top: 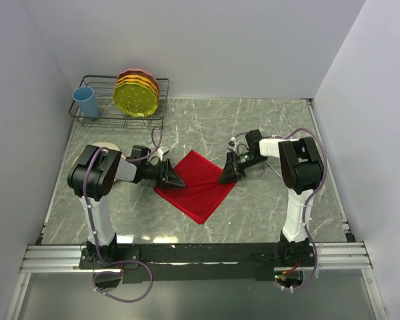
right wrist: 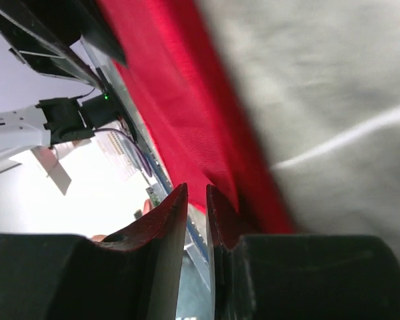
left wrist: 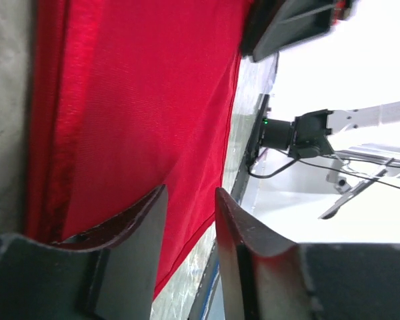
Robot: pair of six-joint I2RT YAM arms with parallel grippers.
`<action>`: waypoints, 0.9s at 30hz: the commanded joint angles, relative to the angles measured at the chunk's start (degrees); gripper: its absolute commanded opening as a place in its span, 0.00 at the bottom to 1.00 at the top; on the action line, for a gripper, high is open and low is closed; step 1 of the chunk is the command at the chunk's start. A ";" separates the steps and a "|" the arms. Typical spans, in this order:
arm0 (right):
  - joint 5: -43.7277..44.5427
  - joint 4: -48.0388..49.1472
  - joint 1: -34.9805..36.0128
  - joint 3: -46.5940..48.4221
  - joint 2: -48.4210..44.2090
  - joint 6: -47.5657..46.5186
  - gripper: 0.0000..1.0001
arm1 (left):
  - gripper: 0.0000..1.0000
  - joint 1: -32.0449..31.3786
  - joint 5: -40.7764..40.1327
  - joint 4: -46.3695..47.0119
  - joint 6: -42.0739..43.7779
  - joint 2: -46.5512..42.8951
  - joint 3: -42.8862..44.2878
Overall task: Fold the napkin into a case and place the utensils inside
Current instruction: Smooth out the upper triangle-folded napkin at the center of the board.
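- At napkin's left corner: left gripper, fingers part open, red cloth showing through the gap.
- Right gripper: fingers almost closed, just above right corner edge.
- Napkin: spread diamond-wise on marble table, between both grippers.

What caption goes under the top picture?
A napkin on the table, left gripper and right gripper at opposite corners.

White-and-black arms, dark triangular jaws, purple cables looped at bases.
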 commanded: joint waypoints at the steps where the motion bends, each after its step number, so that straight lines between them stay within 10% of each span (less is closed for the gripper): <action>1: 0.31 -1.50 2.28 4.58 -7.92 0.03 0.26 | 0.44 -1.66 -2.35 -3.91 5.45 -4.85 1.88; 27: 18.14 -3.42 5.89 7.49 3.94 -4.62 0.20 | 0.51 2.46 1.86 -12.06 12.83 -0.81 0.83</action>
